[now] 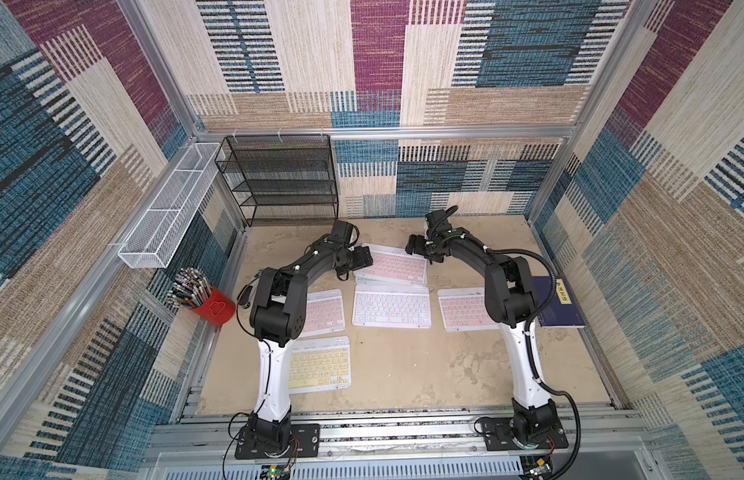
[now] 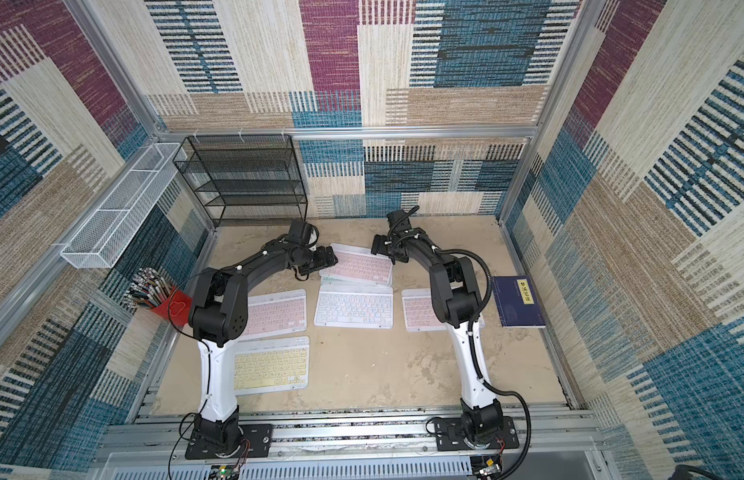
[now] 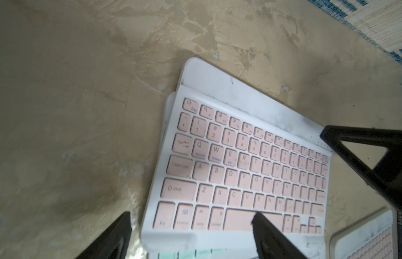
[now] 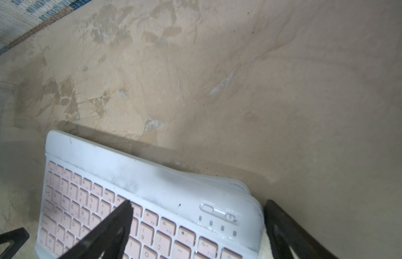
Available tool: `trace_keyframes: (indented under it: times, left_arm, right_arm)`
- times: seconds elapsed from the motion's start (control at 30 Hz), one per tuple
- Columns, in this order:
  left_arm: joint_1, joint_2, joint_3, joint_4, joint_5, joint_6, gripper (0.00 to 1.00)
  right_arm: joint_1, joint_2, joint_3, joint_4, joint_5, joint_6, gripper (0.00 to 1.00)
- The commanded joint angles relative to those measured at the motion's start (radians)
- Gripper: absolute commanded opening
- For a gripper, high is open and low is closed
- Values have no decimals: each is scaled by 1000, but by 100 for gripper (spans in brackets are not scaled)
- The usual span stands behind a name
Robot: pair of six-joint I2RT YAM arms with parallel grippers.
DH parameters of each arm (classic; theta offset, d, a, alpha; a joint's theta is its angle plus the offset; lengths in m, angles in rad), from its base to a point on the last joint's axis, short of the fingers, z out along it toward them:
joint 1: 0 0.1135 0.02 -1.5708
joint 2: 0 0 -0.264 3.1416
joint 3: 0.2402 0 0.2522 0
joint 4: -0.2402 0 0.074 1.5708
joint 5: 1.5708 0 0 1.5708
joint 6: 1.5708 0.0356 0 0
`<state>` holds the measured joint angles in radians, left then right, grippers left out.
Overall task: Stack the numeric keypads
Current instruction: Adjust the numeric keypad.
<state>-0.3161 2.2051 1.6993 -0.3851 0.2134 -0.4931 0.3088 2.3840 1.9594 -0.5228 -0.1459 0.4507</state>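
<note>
At the back centre, a pink keypad [image 1: 393, 264] [image 2: 357, 264] lies askew on a mint-green one, whose keys [image 3: 191, 254] peek out beneath. My left gripper [image 1: 362, 257] [image 3: 191, 224] is open at its left end, one finger [image 3: 269, 235] over the space bar and the other off the edge. My right gripper [image 1: 418, 247] [image 4: 195, 208] is open at the right end, with one finger [image 4: 110, 231] over the keys and the other beyond the end. Flat on the table lie a white keypad [image 1: 391, 306], two pink ones [image 1: 322, 312] [image 1: 463, 308] and a yellow one [image 1: 320, 365].
A black mesh rack [image 1: 278, 178] stands at the back left. A white wire basket [image 1: 170, 208] hangs on the left wall. A red cup of pens [image 1: 208, 305] leans at the left edge. A dark blue book [image 1: 559, 303] lies at the right, behind my right arm.
</note>
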Motion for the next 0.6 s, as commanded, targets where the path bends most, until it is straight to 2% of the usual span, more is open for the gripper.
trace_keyframes:
  times: [0.0, 0.27, 0.57]
  left_arm:
    - [-1, 24, 41, -50, 4, 19, 88]
    - [-20, 22, 16, -38, 41, 17, 87]
    - [-49, -30, -56, -21, 31, 14, 87]
  right_arm:
    - [1, -2, -12, 19, 4, -4, 92]
    - [3, 1, -1, 21, -4, -7, 92]
    - [3, 7, 13, 17, -20, -16, 92]
